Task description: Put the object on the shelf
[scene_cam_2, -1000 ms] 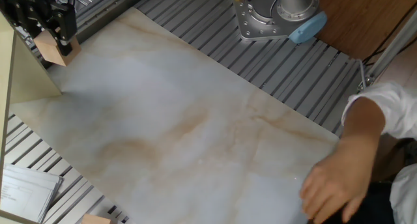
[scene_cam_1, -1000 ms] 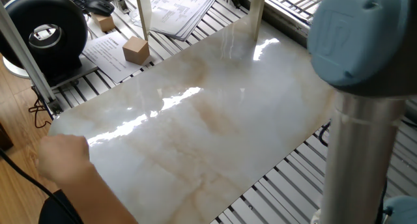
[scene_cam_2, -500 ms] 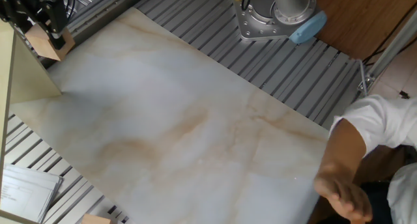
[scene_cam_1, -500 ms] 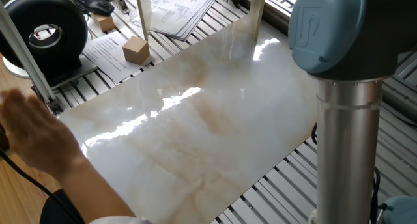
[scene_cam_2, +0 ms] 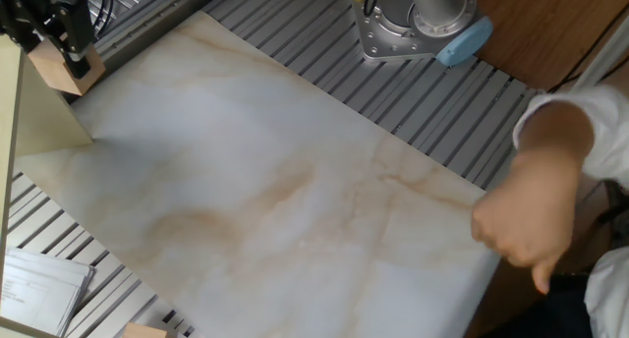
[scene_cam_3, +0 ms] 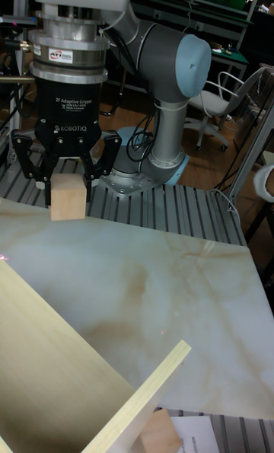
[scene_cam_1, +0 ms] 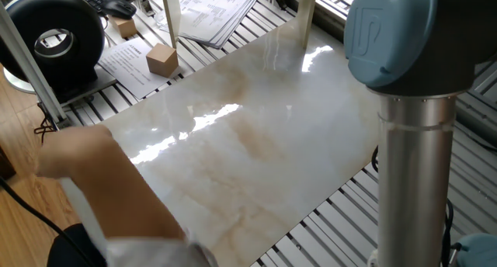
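The object, a small light-brown wooden cube point(scene_cam_3: 67, 198) point(scene_cam_2: 59, 71), hangs between the black fingers of my gripper point(scene_cam_3: 68, 188) point(scene_cam_2: 61, 59), which is shut on it. It is well above the far corner of the marble slab point(scene_cam_3: 144, 285); it does not touch the slab. The shelf's pale wooden boards point(scene_cam_3: 46, 362) point(scene_cam_2: 39, 122) rise close in front of and beside the cube. In one fixed view the gripper and cube are out of sight; only my grey arm column point(scene_cam_1: 408, 143) and the shelf's posts point(scene_cam_1: 307, 15) show.
A person's hand point(scene_cam_2: 526, 220) and forearm point(scene_cam_1: 109, 197) reach over the slab's edge opposite the gripper. A larger tan block point(scene_cam_1: 161, 59) lies on papers, and a small one point(scene_cam_1: 123, 26) near the keyboard. My base point(scene_cam_2: 413, 24) stands on the slatted table.
My gripper has carried the cube a little to the left, closer to the shelf. The person's hand has swung back in over the slab's edge.
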`<state>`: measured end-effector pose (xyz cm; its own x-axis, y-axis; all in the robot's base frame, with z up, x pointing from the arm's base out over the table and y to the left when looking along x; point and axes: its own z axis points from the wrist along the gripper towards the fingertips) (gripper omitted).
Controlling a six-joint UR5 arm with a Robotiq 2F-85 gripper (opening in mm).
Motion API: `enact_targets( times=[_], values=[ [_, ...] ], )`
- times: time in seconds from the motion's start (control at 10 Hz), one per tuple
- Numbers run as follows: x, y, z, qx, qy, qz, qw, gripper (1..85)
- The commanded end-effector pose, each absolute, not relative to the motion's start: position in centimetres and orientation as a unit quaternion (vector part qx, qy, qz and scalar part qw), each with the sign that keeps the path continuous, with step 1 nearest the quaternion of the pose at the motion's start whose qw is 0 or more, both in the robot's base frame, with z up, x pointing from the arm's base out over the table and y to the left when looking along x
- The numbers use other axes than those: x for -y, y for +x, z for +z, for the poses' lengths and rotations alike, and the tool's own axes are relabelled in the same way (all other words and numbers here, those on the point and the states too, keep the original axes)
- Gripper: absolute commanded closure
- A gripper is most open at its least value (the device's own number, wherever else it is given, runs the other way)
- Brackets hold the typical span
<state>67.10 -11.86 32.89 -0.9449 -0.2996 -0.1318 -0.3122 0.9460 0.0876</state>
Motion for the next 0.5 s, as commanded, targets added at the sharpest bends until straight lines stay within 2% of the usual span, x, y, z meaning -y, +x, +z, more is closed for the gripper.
enact_targets(
  times=[0.0, 0.4],
  values=[
    [11.81, 67.80, 33.11, -0.986, -0.144, 0.054, 0.072, 84.3],
    [11.70, 67.92, 33.14, -0.987, -0.134, 0.056, 0.074, 84.3]
  ],
)
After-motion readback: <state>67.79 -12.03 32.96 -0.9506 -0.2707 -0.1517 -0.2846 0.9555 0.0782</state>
